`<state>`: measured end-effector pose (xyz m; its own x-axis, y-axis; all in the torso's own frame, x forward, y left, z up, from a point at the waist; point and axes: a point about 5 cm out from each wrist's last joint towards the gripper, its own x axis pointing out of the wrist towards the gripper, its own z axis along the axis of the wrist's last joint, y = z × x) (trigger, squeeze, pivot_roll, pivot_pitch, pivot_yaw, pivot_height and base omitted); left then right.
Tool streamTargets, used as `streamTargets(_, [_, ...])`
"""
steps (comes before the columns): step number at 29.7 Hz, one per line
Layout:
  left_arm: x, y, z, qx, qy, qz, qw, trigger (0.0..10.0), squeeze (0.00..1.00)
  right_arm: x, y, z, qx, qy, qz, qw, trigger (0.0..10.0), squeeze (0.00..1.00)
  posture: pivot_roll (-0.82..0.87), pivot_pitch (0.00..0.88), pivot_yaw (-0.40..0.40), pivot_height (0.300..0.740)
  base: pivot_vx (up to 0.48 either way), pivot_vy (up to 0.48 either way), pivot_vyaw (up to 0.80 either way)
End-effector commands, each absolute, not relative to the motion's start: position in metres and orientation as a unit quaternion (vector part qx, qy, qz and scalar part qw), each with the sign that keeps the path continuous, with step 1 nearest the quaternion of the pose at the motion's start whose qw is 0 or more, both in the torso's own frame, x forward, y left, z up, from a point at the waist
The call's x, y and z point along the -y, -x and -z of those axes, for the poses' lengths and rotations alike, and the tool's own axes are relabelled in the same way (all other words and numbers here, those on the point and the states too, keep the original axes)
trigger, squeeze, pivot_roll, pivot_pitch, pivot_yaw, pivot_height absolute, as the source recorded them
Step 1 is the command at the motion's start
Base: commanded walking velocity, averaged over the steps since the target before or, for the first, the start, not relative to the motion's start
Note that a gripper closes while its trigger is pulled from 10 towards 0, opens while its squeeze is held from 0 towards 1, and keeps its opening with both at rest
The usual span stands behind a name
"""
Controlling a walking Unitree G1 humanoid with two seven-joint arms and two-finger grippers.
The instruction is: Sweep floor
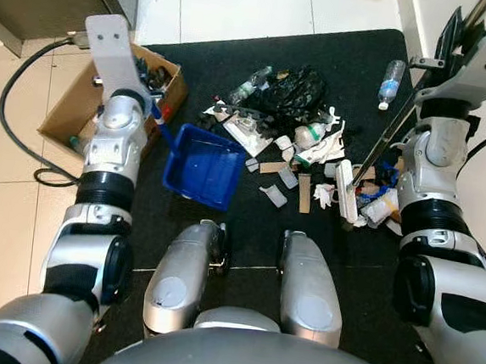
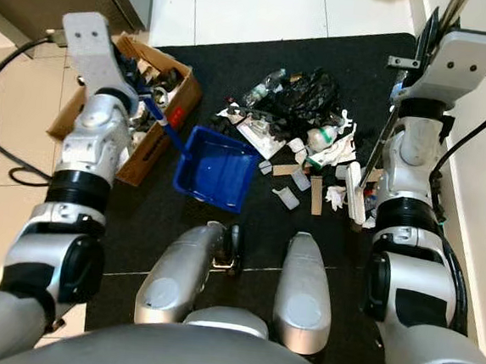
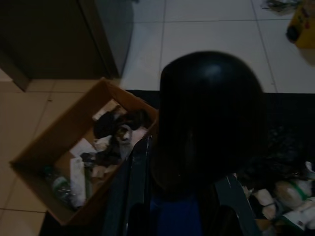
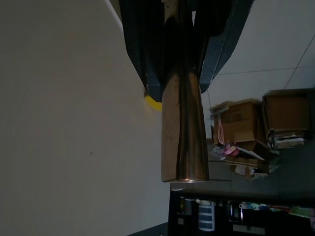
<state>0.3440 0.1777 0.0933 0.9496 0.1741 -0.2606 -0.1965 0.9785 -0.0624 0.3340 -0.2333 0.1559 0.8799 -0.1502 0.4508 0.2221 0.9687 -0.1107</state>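
Black floor mat (image 1: 248, 225) lies ahead of the robot, with pale tile on the left and far sides.

Left gripper (image 2: 152, 102): closed on the handle of the blue plastic dustpan (image 1: 204, 165). The pan rests on the mat left of centre, just beside the debris.

Right gripper (image 4: 179, 34): fingers clamped around the shiny metal broom pole (image 4: 183, 123). From the head views the pole (image 1: 392, 127) slants from far right down to the white broom head (image 1: 345, 191), which sits within the right part of the litter.

Pile of mixed rubbish (image 1: 290, 126): black crumpled plastic, white wrappers, cardboard strips and small bottles, centred on the mat between dustpan and broom head. One clear plastic bottle (image 1: 390, 82) lies apart, far right.

Open brown cardboard box (image 1: 79, 104) holding scraps stands on the left, straddling the mat's edge and the tile. Black cable (image 1: 18, 128) loops over the tile left of it.
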Motion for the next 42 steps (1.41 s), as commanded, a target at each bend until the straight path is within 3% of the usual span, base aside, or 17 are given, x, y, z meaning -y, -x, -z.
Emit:
streamTargets(1, [-0.175, -0.347, -0.097, -0.114, 0.064, -0.096, 0.987, 10.0, 0.00, 0.229, -0.334, -0.156, 0.230, 0.081, 0.089, 0.966, 10.0, 0.00, 0.02, 0.133, 0.104, 0.740, 0.000, 0.000, 0.00])
streamTargets(15, [-0.139, -0.343, -0.079, -0.110, 0.067, -0.028, 0.991, 10.0, 0.00, 0.246, -0.322, -0.125, 0.179, 0.079, 0.160, 0.968, 10.0, 0.00, 0.03, 0.157, 0.111, 0.740, 0.000, 0.000, 0.00])
streamTargets(22, [-0.121, -0.345, -0.088, -0.089, 0.086, 0.018, 0.992, 10.0, 0.00, 0.240, -0.314, -0.099, 0.144, 0.033, 0.183, 0.972, 10.0, 0.00, 0.07, 0.178, 0.146, 0.740, 0.000, 0.000, 0.00])
streamTargets(30, [-0.125, -0.343, -0.088, -0.090, 0.081, 0.025, 0.992, 10.0, 0.00, 0.244, -0.313, -0.094, 0.130, 0.003, 0.227, 0.965, 10.0, 0.00, 0.10, 0.183, 0.164, 0.740, 0.000, 0.000, 0.00])
streamTargets(34, [-0.129, -0.340, -0.085, -0.093, 0.071, 0.027, 0.993, 10.0, 0.00, 0.228, -0.319, -0.089, 0.109, 0.058, 0.195, 0.973, 10.0, 0.00, 0.13, 0.189, 0.169, 0.740, 0.000, 0.000, 0.00])
streamTargets(42, [-0.130, -0.335, -0.079, -0.104, 0.056, 0.026, 0.993, 10.0, 0.00, 0.209, -0.323, -0.083, 0.092, 0.037, 0.173, 0.980, 10.0, 0.00, 0.15, 0.196, 0.167, 0.740, 0.000, 0.000, 0.00])
